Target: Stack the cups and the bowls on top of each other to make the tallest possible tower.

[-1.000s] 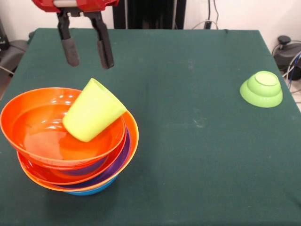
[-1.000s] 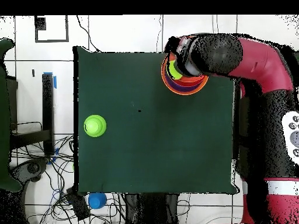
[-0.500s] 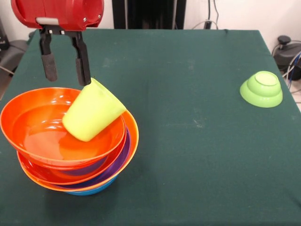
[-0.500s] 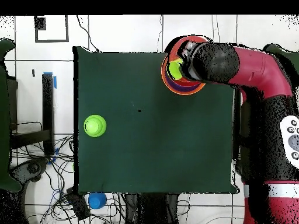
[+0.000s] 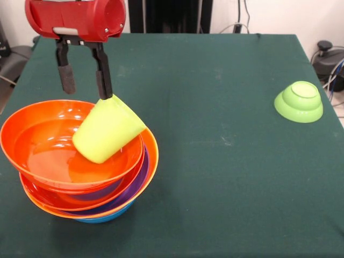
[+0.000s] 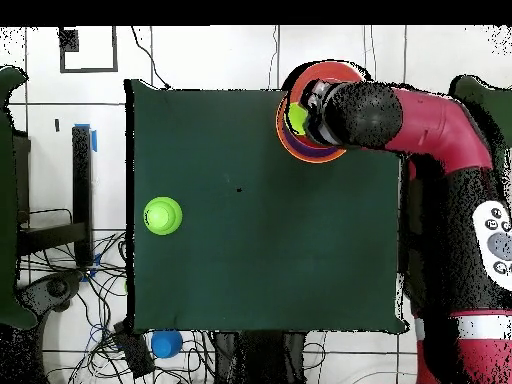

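Gripper (image 5: 85, 80) fingers spread, hovering at tipped green cup (image 5: 107, 130) lying in the bowl stack (image 5: 80, 161); next likely grasp and right it.

My red-bodied, black-fingered gripper (image 5: 85, 85) hung over a lime-green cup (image 5: 107, 129), orange, purple and blue bowls (image 5: 75, 161), a lime-green bowl (image 5: 299, 102) and dark green table (image 5: 215, 161).

Even, bright indoor lighting from above. The tabletop (image 5: 226, 161) shows only soft, faint shadows beneath the tower (image 5: 80, 161) and beside the small lime-green bowl (image 5: 299, 101). Glossy highlights gleam on the top orange bowl (image 5: 37, 145). Front view is in sharp focus; overhead view shows little fine detail.
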You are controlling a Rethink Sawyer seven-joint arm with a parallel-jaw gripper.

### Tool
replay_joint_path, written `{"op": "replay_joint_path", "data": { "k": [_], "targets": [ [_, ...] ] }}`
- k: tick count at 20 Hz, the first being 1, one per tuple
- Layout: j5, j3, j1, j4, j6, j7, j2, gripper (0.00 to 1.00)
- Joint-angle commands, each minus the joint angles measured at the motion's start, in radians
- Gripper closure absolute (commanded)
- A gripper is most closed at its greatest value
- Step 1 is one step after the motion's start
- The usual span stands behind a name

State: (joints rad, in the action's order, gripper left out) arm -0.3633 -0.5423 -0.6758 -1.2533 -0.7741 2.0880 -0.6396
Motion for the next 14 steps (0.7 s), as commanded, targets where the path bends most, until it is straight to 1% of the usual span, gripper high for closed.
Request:
{"op": "replay_joint_path", "data": {
  "k": [1, 5, 14],
  "targets": [
    [-0.032, 0.03, 0.017, -0.11, 0.004, -0.057, 0.045, 0.0],
    [-0.027, 0.024, 0.012, -0.128, 0.011, -0.056, 0.039, 0.0],
    [-0.03, 0.019, 0.006, -0.153, 0.05, -0.046, 0.053, 0.0]
  ]
}}
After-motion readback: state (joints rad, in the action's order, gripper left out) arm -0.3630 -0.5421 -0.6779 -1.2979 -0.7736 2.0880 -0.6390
